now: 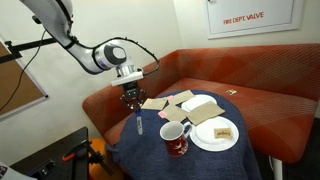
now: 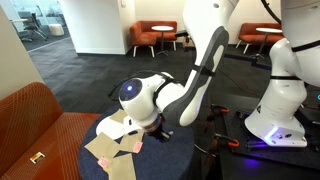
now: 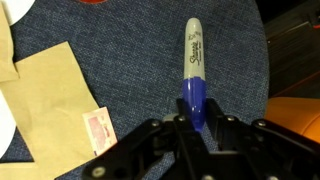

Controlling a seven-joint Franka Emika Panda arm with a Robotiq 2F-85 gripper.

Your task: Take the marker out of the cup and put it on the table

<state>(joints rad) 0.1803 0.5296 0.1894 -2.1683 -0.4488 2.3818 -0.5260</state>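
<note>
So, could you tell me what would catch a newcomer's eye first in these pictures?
The gripper holds the marker upright over the blue-draped table, clear of the dark red cup. A white plate sits right beside the cup, and brown paper lies spread on the cloth behind them.

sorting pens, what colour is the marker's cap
Blue; the marker shows best in the wrist view.

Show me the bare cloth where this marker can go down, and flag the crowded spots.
Free: the table cloth beside the marker in the gripper, between the brown paper and the table's edge; also the cloth between it and the cup. Crowded: the middle and back, where cup, plate and papers sit close together.
</note>
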